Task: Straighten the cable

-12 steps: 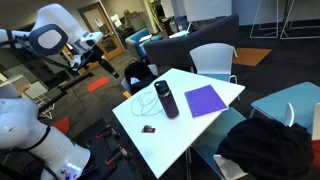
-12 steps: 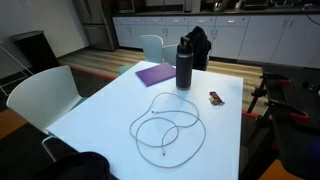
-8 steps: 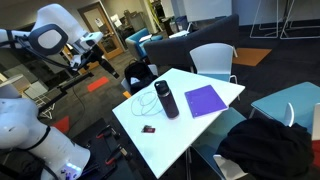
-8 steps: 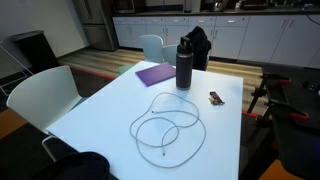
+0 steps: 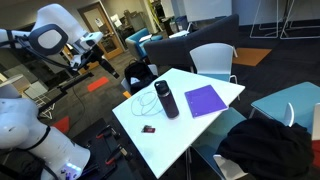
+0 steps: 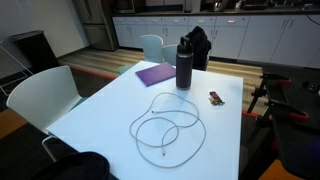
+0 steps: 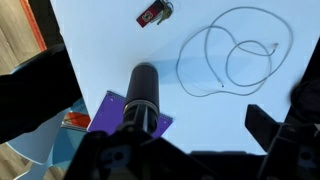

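Tool: mine point(image 7: 195, 150) stands at its widest, with nothing between the jaws. It hangs high over the worktop point(image 6: 105, 112) and is well apart from everything on it.

Arm: in an exterior view my arm point(image 5: 50, 36) is raised off to one side of the worktop.

Cable: the cable point(image 6: 172, 121) is a thin cord that reads as a fine grey line against the white surface. It lies flat in two loose loops that overlap, a larger one and a smaller one.

Cable ends: one free end lies inside the larger loop. In the wrist view the other end point(image 7: 274, 46) sits at the rim of the smaller loop (too small for me to make out a plug).

Cable place: it lies on the open half of the worktop, apart from the other things.

Bottle: a dark bottle point(image 6: 185, 64) stands upright, near the larger loop but not touching it.

Notebook: a purple notebook point(image 6: 155, 73) lies flat, just beside the bottle.

Small item: a small bunch of keys with a red tag lies by itself near the worktop's edge.

Chair: a white chair point(image 6: 40, 95) stands at the worktop's side.
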You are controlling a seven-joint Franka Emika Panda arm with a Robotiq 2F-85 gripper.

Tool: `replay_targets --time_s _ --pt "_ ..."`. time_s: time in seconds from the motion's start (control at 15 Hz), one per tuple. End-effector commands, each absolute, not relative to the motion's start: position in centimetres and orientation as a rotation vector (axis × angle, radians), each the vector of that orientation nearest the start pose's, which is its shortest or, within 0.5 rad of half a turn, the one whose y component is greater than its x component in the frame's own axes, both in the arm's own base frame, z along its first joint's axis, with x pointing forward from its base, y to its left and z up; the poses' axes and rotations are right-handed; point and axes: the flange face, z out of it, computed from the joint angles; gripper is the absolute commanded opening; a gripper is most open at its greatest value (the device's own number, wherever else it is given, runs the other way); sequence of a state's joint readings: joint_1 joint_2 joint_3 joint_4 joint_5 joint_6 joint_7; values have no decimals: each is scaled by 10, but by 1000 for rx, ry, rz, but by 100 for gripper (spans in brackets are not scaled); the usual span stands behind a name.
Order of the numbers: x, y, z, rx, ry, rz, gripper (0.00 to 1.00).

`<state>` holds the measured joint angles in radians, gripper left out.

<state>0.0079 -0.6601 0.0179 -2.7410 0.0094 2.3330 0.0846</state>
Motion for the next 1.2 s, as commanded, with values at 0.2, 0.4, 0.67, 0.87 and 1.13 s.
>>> replay_targets --time_s 0.2,0.4,0.67,0.87,1.13 --pt "385 37 382 -3105 149 -309 100" --pt "398 62 345 -3113 210 -295 100" --pt "406 98 291 -3093 281 -276 100" --pt "408 118 251 -3074 280 -246 100" --pt "398 121 235 -3106 242 -216 100"
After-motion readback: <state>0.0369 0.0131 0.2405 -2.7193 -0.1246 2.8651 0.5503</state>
